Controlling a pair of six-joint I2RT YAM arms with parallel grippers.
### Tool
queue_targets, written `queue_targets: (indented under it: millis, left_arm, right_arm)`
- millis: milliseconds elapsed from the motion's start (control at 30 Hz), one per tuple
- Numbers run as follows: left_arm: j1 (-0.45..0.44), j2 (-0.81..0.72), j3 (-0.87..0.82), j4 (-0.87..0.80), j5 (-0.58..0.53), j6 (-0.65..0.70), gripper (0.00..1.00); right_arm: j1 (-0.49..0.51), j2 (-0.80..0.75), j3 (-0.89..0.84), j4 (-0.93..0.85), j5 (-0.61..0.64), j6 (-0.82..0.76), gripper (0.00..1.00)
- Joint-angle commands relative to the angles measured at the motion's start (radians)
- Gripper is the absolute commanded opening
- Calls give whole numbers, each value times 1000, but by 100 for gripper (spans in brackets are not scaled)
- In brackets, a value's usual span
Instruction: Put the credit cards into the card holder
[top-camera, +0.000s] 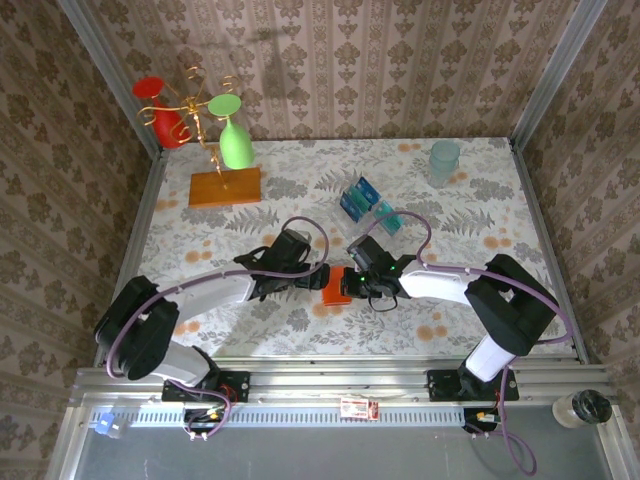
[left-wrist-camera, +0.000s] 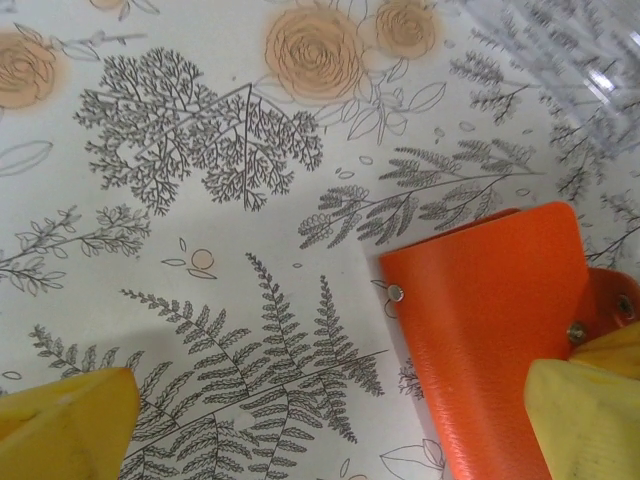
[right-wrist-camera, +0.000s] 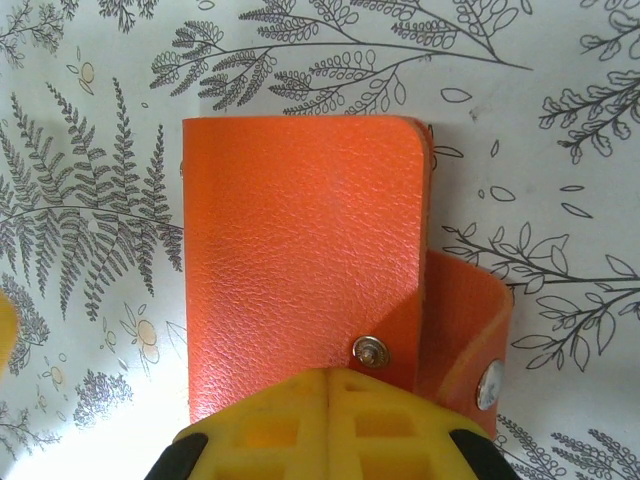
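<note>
Arms reach inward in the top view, and we see the holder (top-camera: 335, 288) lying flat on the floral cloth (top-camera: 480, 215) between them: the left gripper (top-camera: 318, 273) comes at its left edge, the right gripper (top-camera: 354, 284) at its right edge. The cards (top-camera: 358, 198), dark blue and teal, sit well apart farther back, near a clear cup (top-camera: 444, 160). From the left wrist we find the jaws spread wide, one yellow finger (left-wrist-camera: 65, 425) low at the left over bare cloth and a second finger (left-wrist-camera: 590, 420) low at the right, covering the holder's (left-wrist-camera: 490, 330) near right corner. Most of the orange cover lies inside the gap, hard against that right-hand finger. From the right wrist we see the jaws pressed together, their yellow tips meeting over the holder's (right-wrist-camera: 300, 250) near edge just beside a metal snap (right-wrist-camera: 370, 350). Whether any leather is caught between them we cannot tell. A strap (right-wrist-camera: 465, 320) with a second snap curls out at the holder's right side.
</note>
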Motion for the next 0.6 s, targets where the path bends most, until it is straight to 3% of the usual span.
queue_targets:
  millis: [0,567]
  left_arm:
    - [-19,33,29,3,4,2,100]
    - [-45,136,75,-13,21,18,100]
  right_arm:
    - [-6,-13,-22,-9,-5,21,2]
    - [-5,-31,-54,20,-20,47,1]
